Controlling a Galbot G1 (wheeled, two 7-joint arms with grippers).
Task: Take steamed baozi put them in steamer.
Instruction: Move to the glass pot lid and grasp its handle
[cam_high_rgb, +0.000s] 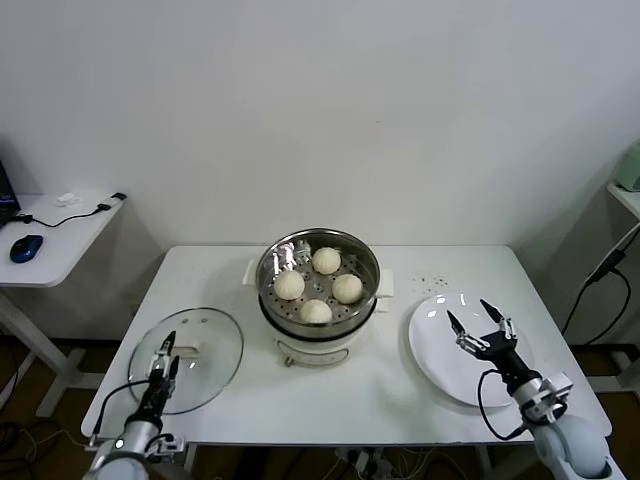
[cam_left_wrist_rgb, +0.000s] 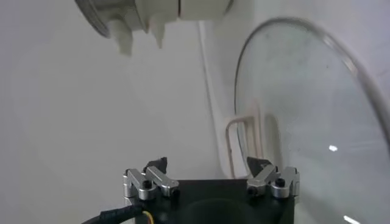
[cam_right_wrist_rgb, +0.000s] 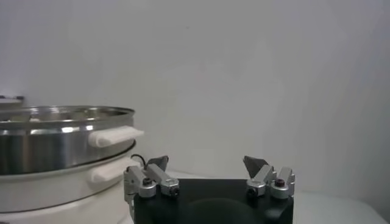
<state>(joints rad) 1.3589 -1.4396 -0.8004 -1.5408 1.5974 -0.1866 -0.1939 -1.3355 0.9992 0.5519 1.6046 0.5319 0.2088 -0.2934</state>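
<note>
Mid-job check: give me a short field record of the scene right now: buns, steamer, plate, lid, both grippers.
baozi: four, all inside the steamer, one at
steamer: table centre, on white cooker base, uncovered
plate: right of the steamer, no buns on it
glass lid: lying flat on the table, left of the steamer
left gripper: open, holding nothing, over the lid
right gripper: open, holding nothing, above the plate
</note>
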